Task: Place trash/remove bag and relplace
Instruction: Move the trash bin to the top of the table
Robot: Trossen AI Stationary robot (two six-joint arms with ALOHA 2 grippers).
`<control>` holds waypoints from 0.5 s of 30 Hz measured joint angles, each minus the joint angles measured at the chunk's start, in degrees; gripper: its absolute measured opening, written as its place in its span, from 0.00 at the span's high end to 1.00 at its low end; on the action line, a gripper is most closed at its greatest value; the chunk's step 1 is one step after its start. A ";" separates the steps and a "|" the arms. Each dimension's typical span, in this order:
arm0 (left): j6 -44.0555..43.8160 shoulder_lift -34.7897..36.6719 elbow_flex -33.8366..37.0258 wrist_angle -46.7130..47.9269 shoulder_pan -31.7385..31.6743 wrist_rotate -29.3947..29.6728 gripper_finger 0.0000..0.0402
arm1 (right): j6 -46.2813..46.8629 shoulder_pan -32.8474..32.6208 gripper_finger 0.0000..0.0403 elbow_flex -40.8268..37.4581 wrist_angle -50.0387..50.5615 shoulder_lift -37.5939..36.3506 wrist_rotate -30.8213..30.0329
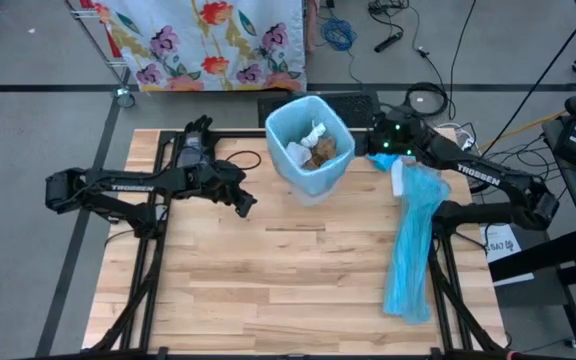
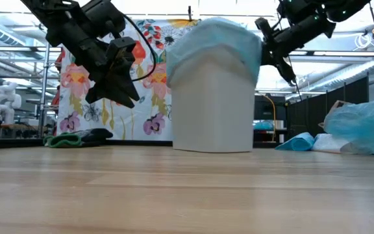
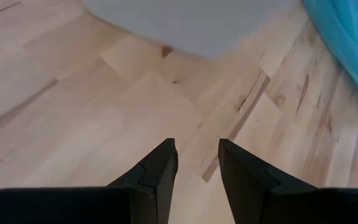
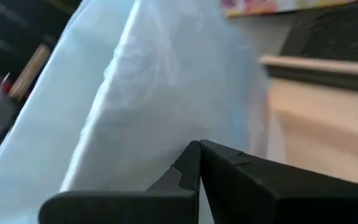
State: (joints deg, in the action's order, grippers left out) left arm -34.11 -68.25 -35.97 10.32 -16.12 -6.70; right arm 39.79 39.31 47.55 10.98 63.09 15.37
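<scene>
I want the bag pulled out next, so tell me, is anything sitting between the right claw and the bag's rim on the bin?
Nothing visible does. The right claw is shut right at the rim of the light-blue bag, on the bin's right side. The trash lies inside; the left claw hangs apart, over the table.
</scene>
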 joint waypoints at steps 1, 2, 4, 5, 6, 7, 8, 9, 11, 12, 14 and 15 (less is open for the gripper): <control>0.00 0.00 0.00 0.00 0.00 -0.02 0.69 | 0.02 -1.48 1.00 0.00 0.00 0.00 0.05; 0.00 0.00 0.00 0.00 0.00 -0.02 0.69 | 0.19 -3.08 1.00 0.00 -0.04 0.00 0.03; 0.00 0.00 -0.01 -0.02 0.00 -0.02 0.69 | 0.72 -6.48 1.00 0.00 -0.40 0.00 0.04; 0.00 0.00 -0.01 0.00 0.00 -0.02 0.69 | 0.72 -8.18 1.00 0.00 -0.70 0.05 0.01; 0.00 0.00 0.00 0.00 0.00 -0.02 0.69 | 0.70 -10.09 1.00 0.00 -1.16 0.17 0.00; 0.00 0.00 -0.02 -0.02 0.00 -0.02 0.69 | 0.70 -11.76 1.00 0.00 -1.80 0.25 -0.01; 0.00 0.00 -0.02 -0.01 0.00 -0.08 0.69 | 0.86 -13.39 1.00 0.00 -2.46 0.31 -0.08; 0.00 0.00 -0.02 0.00 0.00 -0.21 0.69 | 1.21 -14.98 1.00 0.00 -3.06 0.31 -0.37; 0.00 0.00 -0.02 0.00 0.00 -0.26 0.69 | 2.29 -17.46 1.00 0.00 -2.96 0.11 -2.23; -0.02 0.02 -0.02 0.00 0.00 -0.26 0.69 | 2.92 -18.41 1.00 -0.01 -2.10 -0.29 -3.52; -0.04 0.12 -0.02 0.05 0.00 -0.28 0.69 | 3.70 -19.75 1.00 -0.04 -0.44 -1.42 -5.77; -0.33 0.34 -0.02 0.05 0.00 -0.38 0.69 | 4.51 -20.26 1.00 -0.04 1.18 -2.31 -6.97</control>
State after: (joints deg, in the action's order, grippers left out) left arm -34.44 -67.91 -35.99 10.37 -16.12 -7.08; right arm 44.30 19.04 47.51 12.17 60.79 8.40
